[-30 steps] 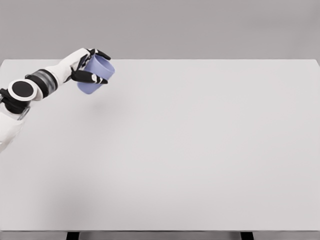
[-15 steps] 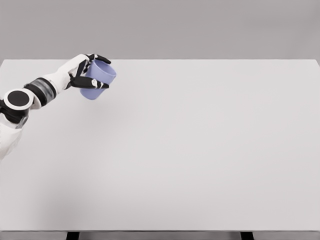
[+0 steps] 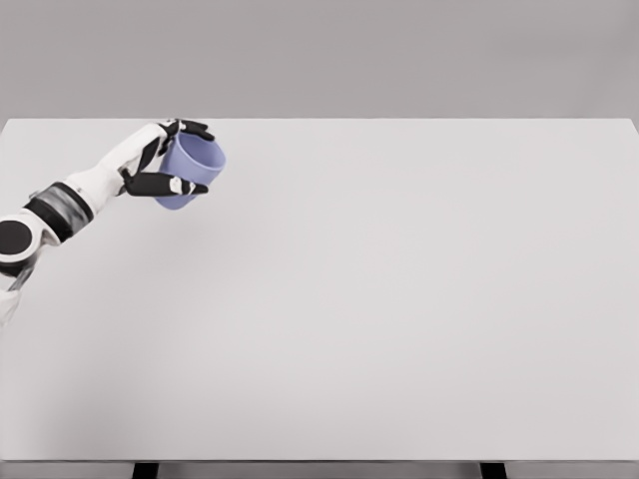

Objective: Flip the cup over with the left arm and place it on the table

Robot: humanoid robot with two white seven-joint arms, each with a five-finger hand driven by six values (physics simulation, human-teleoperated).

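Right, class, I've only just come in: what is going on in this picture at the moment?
A humanoid robot's left hand grips a lavender cup above the far left part of a white table. The cup is tilted, with its open mouth facing up and to the right, and it does not seem to be resting on the table yet. The fingers wrap around its sides. The right arm is out of view.
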